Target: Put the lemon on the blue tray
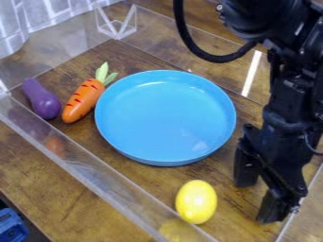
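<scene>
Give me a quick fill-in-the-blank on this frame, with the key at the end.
1. The lemon lies on the ____, not on the tray.
2. The gripper holds ____.
3. The carrot lies between the tray and the ____ eggplant.
4. The tray's colour is ____.

Missing words: table; nothing; purple; blue

The arm (271, 57) ran off the top and right edges of the frame. A clear stand (116, 19) at upper left was just below the top edge.
</scene>
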`<state>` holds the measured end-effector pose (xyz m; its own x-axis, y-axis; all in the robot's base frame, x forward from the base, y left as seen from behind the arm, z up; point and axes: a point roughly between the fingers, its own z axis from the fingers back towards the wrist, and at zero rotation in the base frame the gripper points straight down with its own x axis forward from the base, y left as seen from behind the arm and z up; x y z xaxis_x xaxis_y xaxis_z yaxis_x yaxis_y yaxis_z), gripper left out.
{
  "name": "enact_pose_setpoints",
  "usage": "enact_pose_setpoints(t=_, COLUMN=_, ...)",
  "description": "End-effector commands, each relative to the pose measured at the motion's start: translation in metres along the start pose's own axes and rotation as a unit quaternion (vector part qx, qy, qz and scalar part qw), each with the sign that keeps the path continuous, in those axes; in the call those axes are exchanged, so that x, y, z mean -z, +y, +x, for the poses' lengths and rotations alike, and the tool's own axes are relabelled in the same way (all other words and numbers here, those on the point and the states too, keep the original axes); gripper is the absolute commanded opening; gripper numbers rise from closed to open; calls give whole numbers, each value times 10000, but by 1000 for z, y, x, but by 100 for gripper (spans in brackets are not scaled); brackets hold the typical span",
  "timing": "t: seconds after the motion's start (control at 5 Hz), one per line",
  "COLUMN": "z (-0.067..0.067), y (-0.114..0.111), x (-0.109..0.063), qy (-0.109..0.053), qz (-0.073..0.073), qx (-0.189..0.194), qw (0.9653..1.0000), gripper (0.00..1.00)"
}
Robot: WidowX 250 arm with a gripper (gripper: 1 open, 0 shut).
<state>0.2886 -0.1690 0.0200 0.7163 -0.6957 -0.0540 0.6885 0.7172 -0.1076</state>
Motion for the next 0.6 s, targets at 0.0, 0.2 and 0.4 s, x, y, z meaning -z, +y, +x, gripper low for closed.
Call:
enact_pose_setpoints(t=0.0, z=-15, y=4, x=6, qy=199, qz=-20, qx=295, qw=9994, gripper=100)
enact_pose_setpoints(t=0.2, z=-16, y=7, x=6, qy=208, qz=-36, qx=201, qw=9996, gripper=100)
enact_pose_setpoints(t=0.4, z=-17, y=9, x=6, qy=251, qz=-65, qx=127, qw=9996, gripper=100)
